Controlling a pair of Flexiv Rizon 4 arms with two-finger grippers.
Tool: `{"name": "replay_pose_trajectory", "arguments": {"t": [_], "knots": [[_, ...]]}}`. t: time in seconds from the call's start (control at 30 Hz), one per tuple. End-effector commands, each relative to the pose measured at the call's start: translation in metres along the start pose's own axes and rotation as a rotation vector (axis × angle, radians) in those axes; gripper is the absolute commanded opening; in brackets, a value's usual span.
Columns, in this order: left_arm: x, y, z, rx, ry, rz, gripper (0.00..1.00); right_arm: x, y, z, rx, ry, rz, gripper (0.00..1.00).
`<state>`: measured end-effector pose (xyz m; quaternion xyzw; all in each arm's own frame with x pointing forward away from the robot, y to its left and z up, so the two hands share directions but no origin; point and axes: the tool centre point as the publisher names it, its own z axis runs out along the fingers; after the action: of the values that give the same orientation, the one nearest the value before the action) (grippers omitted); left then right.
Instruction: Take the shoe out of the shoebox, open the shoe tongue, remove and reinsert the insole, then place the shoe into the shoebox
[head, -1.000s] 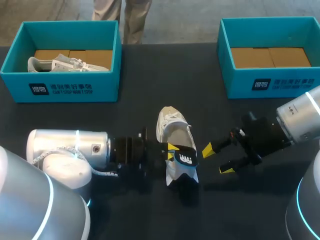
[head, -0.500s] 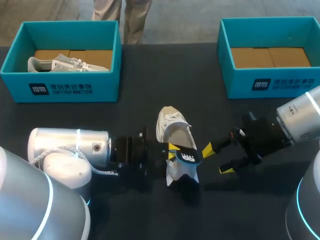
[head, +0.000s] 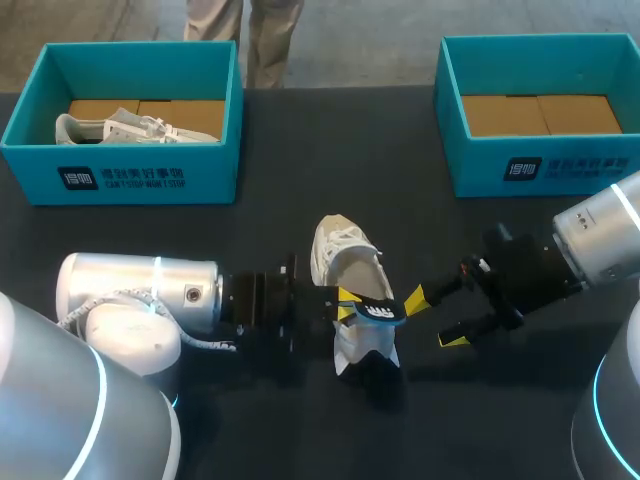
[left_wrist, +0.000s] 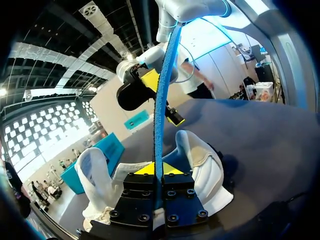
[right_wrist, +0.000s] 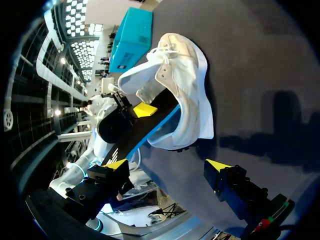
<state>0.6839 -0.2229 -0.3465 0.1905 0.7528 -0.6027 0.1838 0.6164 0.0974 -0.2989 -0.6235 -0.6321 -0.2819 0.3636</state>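
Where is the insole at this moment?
Head view: the insole is mid-table, pinched in the left end effector across the white shoe's heel end, the open right end effector to its right.

A white lace-up shoe (head: 343, 262) lies just ahead of the left gripper (head: 345, 304), with its heel nearest the right gripper (head: 433, 319). The insole (head: 377, 311), black on top and blue beneath, is pinched between the left gripper's fingers over the heel. One teal shoebox (head: 120, 178), well beyond the left gripper, holds a second shoe (head: 120, 128). The other shoebox (head: 540, 165) stands well beyond the right gripper.
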Motion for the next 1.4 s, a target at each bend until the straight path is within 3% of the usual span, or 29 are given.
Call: {"name": "replay_pose_trajectory", "arguments": {"t": [0.03,0.1,0.27,0.43,1.4], "knots": [[0.0,-0.001,-0.001,-0.004,0.007,-0.002,0.0,0.001,-0.001,0.001,-0.002,-0.004,0.001,1.0],[0.001,-0.001,-0.001,-0.005,0.008,-0.002,0.0,0.001,-0.001,0.001,-0.002,-0.004,0.001,1.0],[0.001,-0.001,-0.001,-0.009,0.009,0.0,0.29,0.001,-0.001,0.001,-0.002,-0.004,0.001,1.0],[-0.001,-0.002,0.0,-0.008,0.006,0.003,0.37,0.001,-0.001,0.001,-0.002,-0.004,0.001,1.0],[-0.006,-0.019,0.01,0.01,0.015,0.025,0.38,0.001,-0.001,0.001,-0.002,-0.004,0.001,1.0]]}}
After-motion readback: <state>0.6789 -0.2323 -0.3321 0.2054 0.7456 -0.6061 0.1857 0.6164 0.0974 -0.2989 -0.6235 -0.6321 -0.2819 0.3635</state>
